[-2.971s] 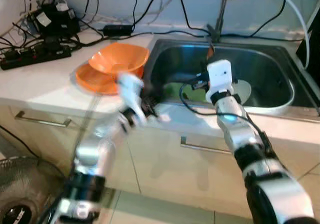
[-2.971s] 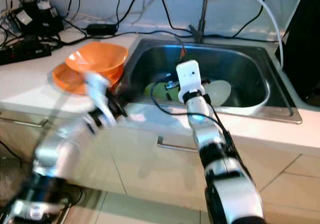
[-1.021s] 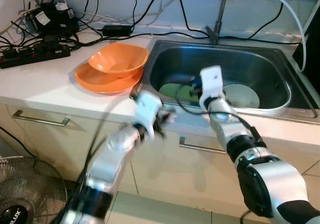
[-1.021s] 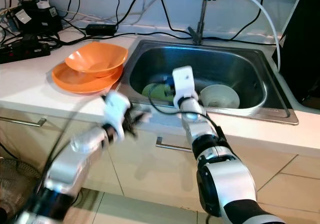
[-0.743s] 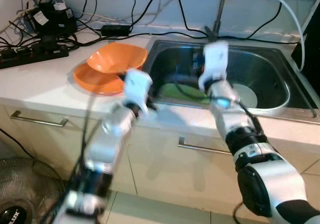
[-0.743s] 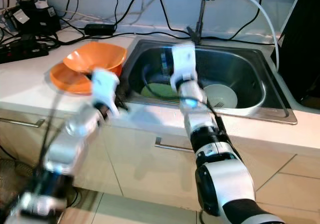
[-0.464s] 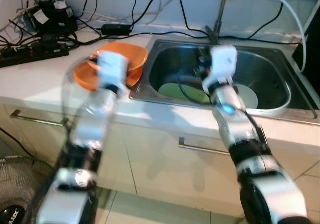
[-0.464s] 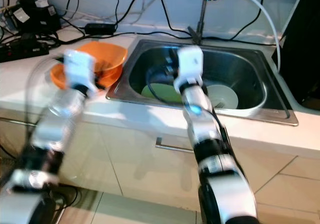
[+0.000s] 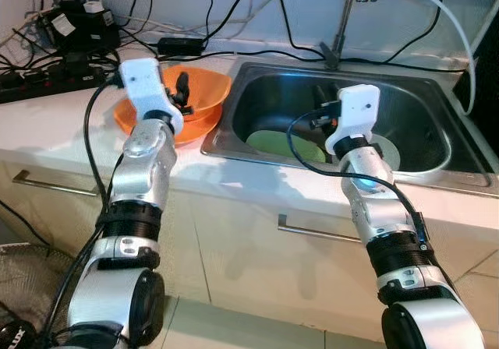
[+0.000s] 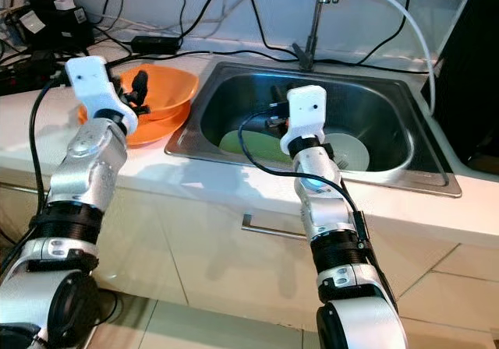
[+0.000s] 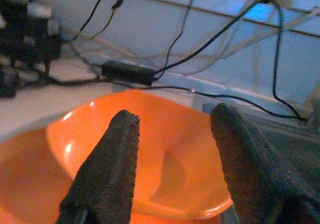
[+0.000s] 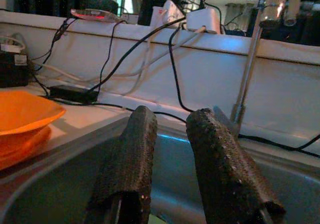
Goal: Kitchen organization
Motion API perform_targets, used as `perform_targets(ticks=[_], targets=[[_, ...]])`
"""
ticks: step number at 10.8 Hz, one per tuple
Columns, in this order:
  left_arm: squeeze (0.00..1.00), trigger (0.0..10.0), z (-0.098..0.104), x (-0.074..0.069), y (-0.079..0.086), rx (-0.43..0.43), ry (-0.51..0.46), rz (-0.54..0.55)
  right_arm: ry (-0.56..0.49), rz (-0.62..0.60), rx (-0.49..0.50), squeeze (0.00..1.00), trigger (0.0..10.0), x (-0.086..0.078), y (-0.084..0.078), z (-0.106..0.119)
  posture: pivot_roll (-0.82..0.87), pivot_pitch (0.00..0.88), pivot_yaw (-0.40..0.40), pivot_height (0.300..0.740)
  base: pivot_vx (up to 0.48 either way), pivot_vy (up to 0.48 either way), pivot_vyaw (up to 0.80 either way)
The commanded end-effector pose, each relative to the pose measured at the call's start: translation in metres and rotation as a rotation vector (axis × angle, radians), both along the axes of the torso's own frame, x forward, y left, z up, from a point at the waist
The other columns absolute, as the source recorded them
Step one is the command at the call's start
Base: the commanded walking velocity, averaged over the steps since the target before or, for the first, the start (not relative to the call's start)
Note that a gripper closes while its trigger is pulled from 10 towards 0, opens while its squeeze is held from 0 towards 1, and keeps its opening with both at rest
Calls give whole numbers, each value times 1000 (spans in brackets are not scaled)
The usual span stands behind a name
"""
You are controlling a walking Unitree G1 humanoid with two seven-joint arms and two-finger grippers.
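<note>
Black cables (image 9: 234, 6) trail along the back wall — a power strip (image 9: 47, 84) lies at the counter's left end.

We see both silver arms raised forward, elbows bent. Left gripper (image 9: 182, 86) sits high, wrist upright, fingers (image 11: 107, 169) parted wide. Right gripper (image 12: 172, 169) reaches ahead at mid height, its fingers (image 12: 131, 159) set with a narrow gap (not closed).

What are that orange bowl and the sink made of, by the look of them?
The orange bowl looks like plastic: uniform bright colour with soft glossy highlights, though glazed ceramic can't be ruled out. The sink appears to be brushed stainless steel: silvery grey walls with dull, streaky reflections and a thin pressed rim.
</note>
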State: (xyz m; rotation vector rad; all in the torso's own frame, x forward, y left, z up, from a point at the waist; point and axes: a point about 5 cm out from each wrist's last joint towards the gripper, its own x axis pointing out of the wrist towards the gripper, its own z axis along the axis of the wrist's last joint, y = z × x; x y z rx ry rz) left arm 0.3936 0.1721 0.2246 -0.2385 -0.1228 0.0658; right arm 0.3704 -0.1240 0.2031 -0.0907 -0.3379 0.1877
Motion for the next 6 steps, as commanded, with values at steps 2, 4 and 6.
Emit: perform_targets(ticks=[2,4,6], targets=[[1000,10000,1,4,6,-125,61,76,8,12,3,0,10000,-3,-1,1,126,0,6,740,0,0,0],[973,10000,-7,5,17,-198,149,168,21,17,12,0,10000,-6,-1,-2,127,0,6,740,0,0,0],[0,10000,-9,6,17,-260,203,167,23,22,16,0,10000,-8,-1,-2,126,0,7,740,0,0,0]])
